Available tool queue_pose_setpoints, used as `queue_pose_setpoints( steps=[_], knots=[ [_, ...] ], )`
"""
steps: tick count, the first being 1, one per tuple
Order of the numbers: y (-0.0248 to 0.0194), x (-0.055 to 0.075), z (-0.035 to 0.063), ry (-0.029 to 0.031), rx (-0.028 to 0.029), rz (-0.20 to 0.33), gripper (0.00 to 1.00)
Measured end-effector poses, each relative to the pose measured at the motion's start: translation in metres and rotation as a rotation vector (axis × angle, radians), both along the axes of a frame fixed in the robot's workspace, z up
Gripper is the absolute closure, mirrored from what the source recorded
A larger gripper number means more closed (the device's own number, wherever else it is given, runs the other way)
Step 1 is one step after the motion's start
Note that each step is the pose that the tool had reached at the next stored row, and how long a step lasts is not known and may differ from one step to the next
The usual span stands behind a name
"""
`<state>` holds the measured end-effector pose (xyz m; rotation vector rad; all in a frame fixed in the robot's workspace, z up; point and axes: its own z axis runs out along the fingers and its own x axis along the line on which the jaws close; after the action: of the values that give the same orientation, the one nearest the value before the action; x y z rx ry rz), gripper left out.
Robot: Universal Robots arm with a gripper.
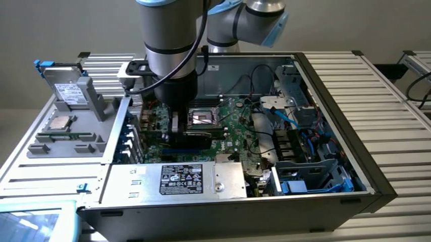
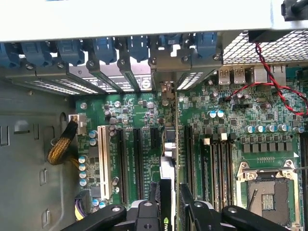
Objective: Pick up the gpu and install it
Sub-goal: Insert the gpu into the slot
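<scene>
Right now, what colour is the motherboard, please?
The motherboard is green; wrist view shows it best.

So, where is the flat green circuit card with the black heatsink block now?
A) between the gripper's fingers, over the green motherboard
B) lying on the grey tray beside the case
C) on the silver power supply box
A: in the wrist view the green gpu card stands edge-on in the shut gripper, above the slots of the green motherboard.
</scene>
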<state>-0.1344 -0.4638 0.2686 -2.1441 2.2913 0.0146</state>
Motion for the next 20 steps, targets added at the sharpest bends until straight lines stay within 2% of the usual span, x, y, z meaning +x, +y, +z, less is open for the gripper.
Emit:
queue_pose_setpoints(
  steps=[9,15,20],
  knots=[
    [0.0,0.0,-0.0029,0.0002,0.0,-0.001,0.73],
    [0.0032,-0.0009,-0.0046,0.0001,0.0007,-0.002,0.73],
    [0.0013,-0.0018,-0.0046,0.0003,0.0007,-0.002,0.73]
  ],
)
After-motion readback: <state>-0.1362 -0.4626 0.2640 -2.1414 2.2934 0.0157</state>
